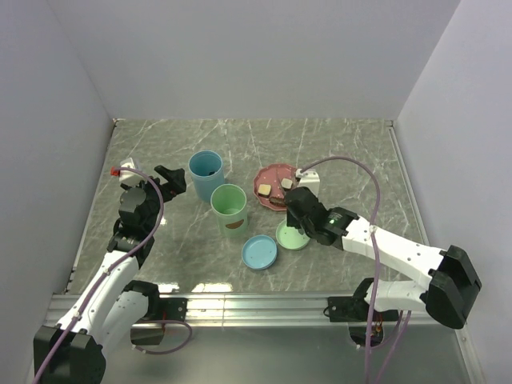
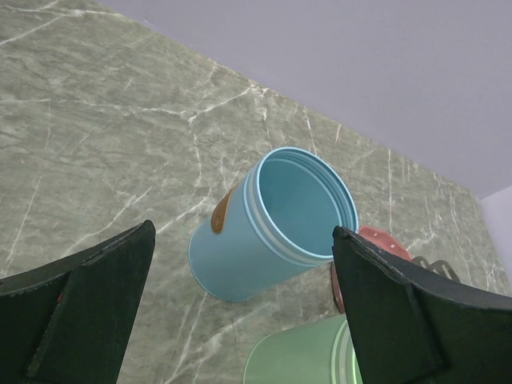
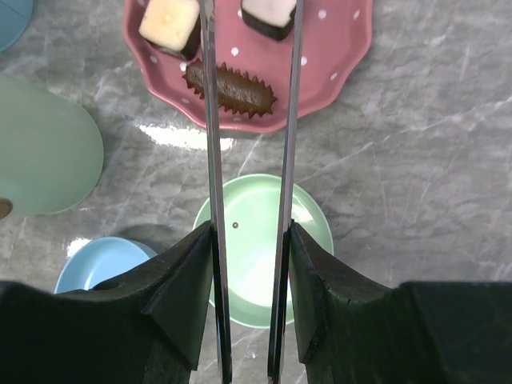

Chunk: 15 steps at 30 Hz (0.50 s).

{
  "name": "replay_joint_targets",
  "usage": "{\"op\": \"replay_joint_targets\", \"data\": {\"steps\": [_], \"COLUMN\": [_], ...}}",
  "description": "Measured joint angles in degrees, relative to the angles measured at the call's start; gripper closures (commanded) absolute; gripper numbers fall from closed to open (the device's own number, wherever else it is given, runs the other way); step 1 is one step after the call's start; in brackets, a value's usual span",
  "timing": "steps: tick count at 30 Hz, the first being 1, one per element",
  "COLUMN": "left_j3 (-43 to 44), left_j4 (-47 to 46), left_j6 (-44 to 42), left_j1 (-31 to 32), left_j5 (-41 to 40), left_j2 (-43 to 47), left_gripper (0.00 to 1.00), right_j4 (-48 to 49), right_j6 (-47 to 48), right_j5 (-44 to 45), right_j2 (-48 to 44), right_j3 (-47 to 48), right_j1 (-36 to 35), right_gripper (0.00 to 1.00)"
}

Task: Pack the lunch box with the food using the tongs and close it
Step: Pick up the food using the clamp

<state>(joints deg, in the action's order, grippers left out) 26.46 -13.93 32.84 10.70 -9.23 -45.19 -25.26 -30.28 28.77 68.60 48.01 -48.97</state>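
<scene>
1. Holding the long, thin grey metal tongs (image 3: 210, 120) is the right gripper (image 3: 250, 240). We see its two black fingers pressed on the outside of both slim arms. The arms stand apart and near parallel, so the tongs are gripped but not squeezed shut. Their tips run past the top edge of the wrist view.
2. We find the left gripper (image 1: 173, 178) spread wide and empty, just at nine o'clock of the tall blue cylindrical tub (image 1: 206, 174).
3. We see all the visible food on the round pink dotted plate (image 3: 336, 48), at about one o'clock from the table's middle.
   - From the right wrist, the brown elongated ridged piece (image 3: 232, 90) lies near the plate's six o'clock rim.
   - A cream-topped square block (image 3: 170, 22) lies toward ten o'clock.
   - A white-topped dark block (image 3: 268, 16) lies toward one o'clock.
4. We judge the pieces light and small, and probably soft, so a hard squeeze may dent or flick them. The smooth metal tips may slip, so we would pinch each block across its flat sides, and the brown piece across its narrow middle.
5. We note the pale green tub (image 1: 229, 210) at eight o'clock of the plate. The round green lid (image 3: 312, 216) lies at six o'clock and the round blue lid (image 3: 96, 256) at seven. Both tubs are open.
</scene>
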Motion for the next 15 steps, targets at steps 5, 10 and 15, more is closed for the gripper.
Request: {"op": "replay_joint_targets", "data": {"steps": [5, 10, 15], "left_j3": [0.0, 0.0, 0.0], "left_j4": [0.0, 0.0, 0.0], "left_j6": [0.0, 0.0, 0.0], "left_j1": [0.0, 0.0, 0.0], "left_j5": [0.1, 0.3, 0.4], "left_j2": [0.0, 0.0, 0.0], "left_gripper": [0.01, 0.01, 0.00], "right_j4": [2.2, 2.8, 3.3], "right_j6": [-0.8, -1.4, -1.9], "right_j5": [-2.3, -3.1, -3.3], "right_j2": [0.2, 0.7, 1.1], "right_j3": [-2.2, -2.6, -2.6], "right_j1": [1.3, 1.9, 2.0], "right_gripper": [0.52, 0.51, 0.51]}}
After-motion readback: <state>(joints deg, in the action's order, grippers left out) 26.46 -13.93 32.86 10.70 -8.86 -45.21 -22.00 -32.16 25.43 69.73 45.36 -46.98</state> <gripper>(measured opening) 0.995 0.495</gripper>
